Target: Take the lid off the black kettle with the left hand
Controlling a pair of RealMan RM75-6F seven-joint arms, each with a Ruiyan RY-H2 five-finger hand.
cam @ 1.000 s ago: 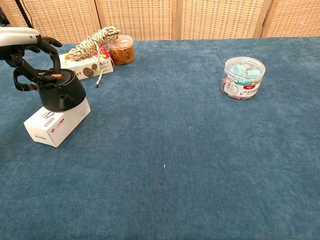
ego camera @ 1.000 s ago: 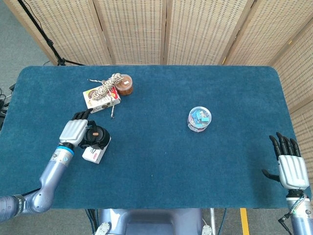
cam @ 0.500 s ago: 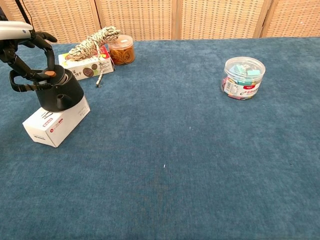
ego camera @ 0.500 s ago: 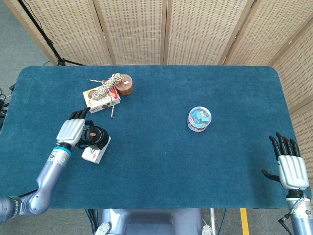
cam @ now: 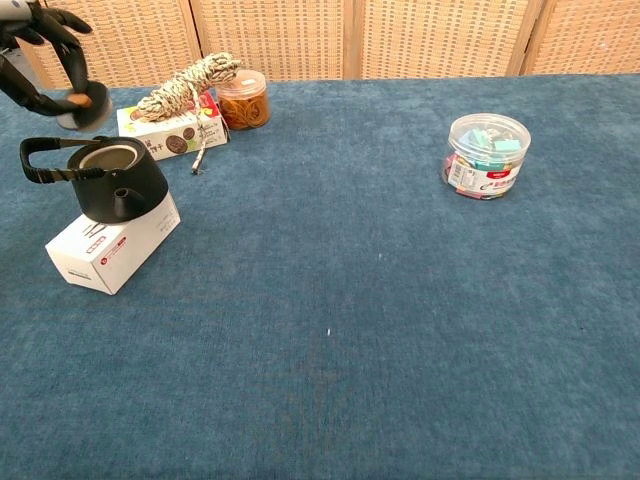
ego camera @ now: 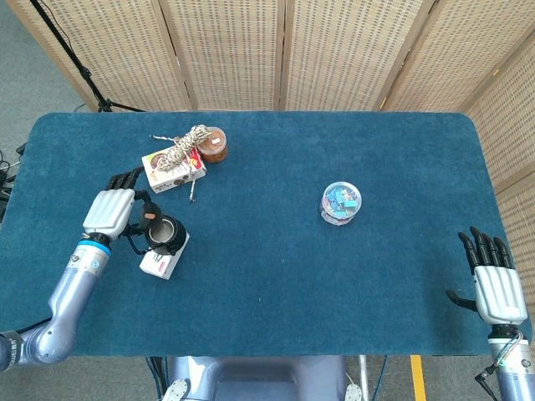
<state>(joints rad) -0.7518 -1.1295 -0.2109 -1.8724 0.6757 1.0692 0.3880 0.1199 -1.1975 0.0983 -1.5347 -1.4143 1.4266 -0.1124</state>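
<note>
The black kettle [ego camera: 165, 234] [cam: 122, 187] sits on a white box [ego camera: 160, 264] [cam: 108, 252] at the table's left, with its mouth uncovered and its handle lying to the left. My left hand [ego camera: 108, 210] [cam: 42, 52] is above and left of the kettle, pinching the lid [ego camera: 148, 215] [cam: 84, 112] by its orange knob; the lid hangs clear of the kettle. At the table's near right corner, my right hand [ego camera: 495, 286] holds nothing and its fingers are spread; the chest view does not show it.
A flat box with a coil of rope [ego camera: 178, 156] [cam: 185, 82] and a brown jar [ego camera: 214, 144] [cam: 244, 100] lie just behind the kettle. A clear tub of clips [ego camera: 340, 203] [cam: 486, 155] stands right of centre. Folding screens [ego camera: 284, 50] back the table.
My left hand has lifted the lid off the kettle and carried it up and to the left. The kettle's mouth now shows. The right hand has not moved.
</note>
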